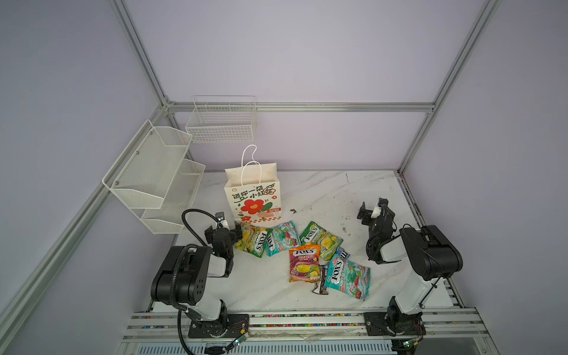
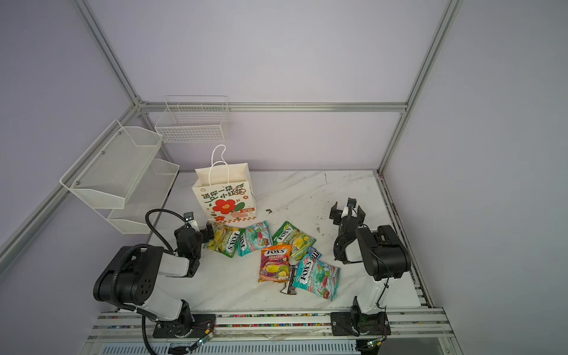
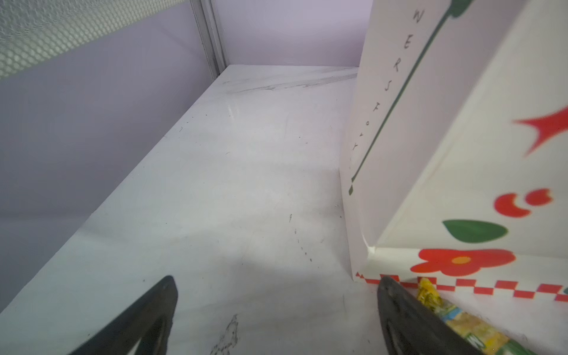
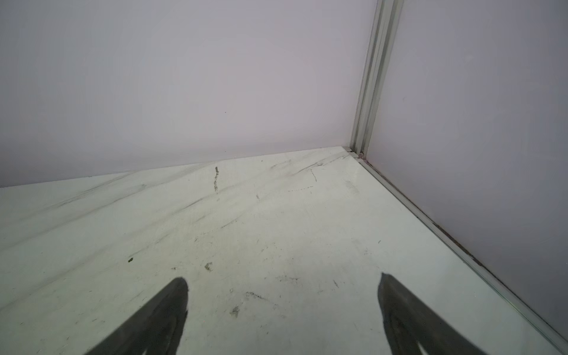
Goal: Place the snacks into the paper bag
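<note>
The white paper bag [image 1: 252, 196] [image 2: 222, 196] stands upright and open at the back left of the marble table, its red flower facing the front. The snacks lie in front of it: a green-yellow FOX'S packet [image 1: 253, 241], a teal one [image 1: 281, 238], another green-yellow one [image 1: 321, 239], an orange-pink one [image 1: 304, 264], a teal-red one [image 1: 347, 276], a blue m&m's packet [image 1: 342, 253] and a dark-brown wrapper [image 1: 321, 281]. My left gripper [image 1: 223, 232] [image 3: 278, 282] is open and empty beside the bag's [image 3: 461, 153] corner, one finger next to the green-yellow packet [image 3: 455, 319]. My right gripper [image 1: 375, 212] [image 4: 282, 279] is open over bare table.
White mesh shelves [image 1: 153, 178] and a wire basket [image 1: 221, 123] hang on the left and back walls. Aluminium frame posts edge the table. A rail [image 1: 304, 319] runs along the front. A small dark scrap [image 1: 293, 211] lies right of the bag.
</note>
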